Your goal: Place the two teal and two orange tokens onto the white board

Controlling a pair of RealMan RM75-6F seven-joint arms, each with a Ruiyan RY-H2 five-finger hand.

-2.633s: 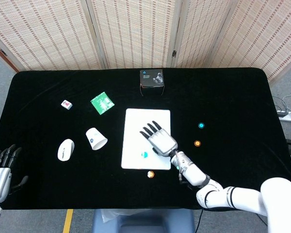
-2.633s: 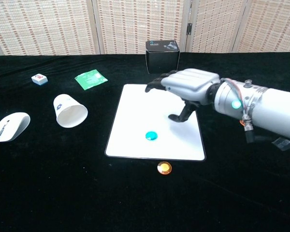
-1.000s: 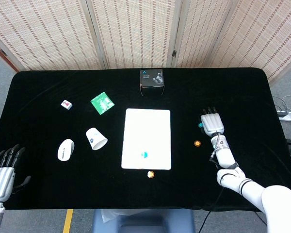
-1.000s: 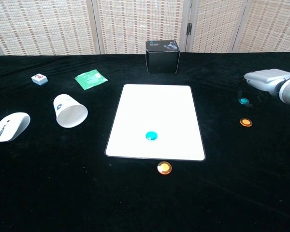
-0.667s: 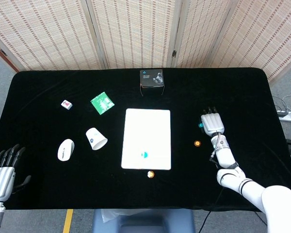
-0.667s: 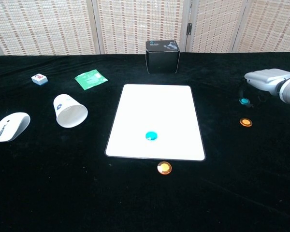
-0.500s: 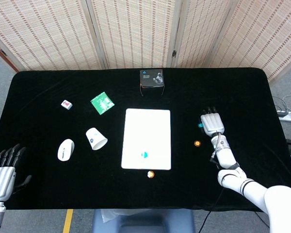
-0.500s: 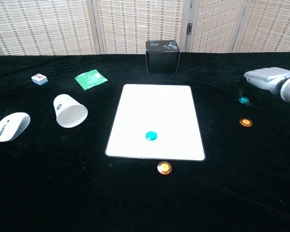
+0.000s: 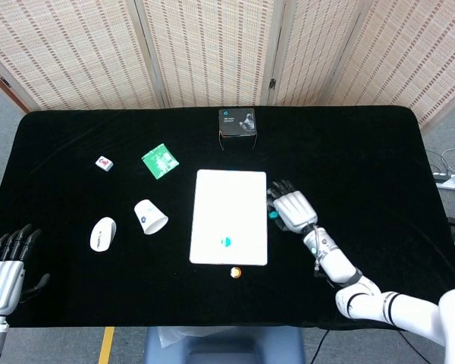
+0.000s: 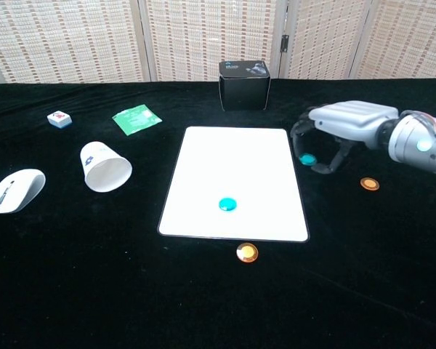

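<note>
The white board point(image 9: 229, 199) point(image 10: 232, 156) lies mid-table with one teal token point(image 9: 226, 242) point(image 10: 227, 204) on its near part. An orange token point(image 9: 236, 271) point(image 10: 247, 252) sits on the black cloth just in front of the board. A second orange token point(image 10: 369, 184) lies to the right. My right hand point(image 9: 293, 210) point(image 10: 346, 118) hovers just off the board's right edge, pinching the second teal token point(image 9: 274, 215) point(image 10: 307, 159) between thumb and fingers. My left hand point(image 9: 3, 274) rests at the near left corner, fingers apart, holding nothing.
A black box point(image 9: 237, 123) point(image 10: 243, 75) stands behind the board. To the left lie a green packet point(image 9: 159, 161) point(image 10: 136, 118), a tipped white cup point(image 9: 149, 216) point(image 10: 105, 166), a white mouse point(image 9: 101, 233) point(image 10: 15, 190) and a small white cube point(image 9: 104, 163) point(image 10: 59, 119).
My right hand has moved left from the table's right side to the board's right edge, carrying the teal token it picked up there. The left hand has stayed put.
</note>
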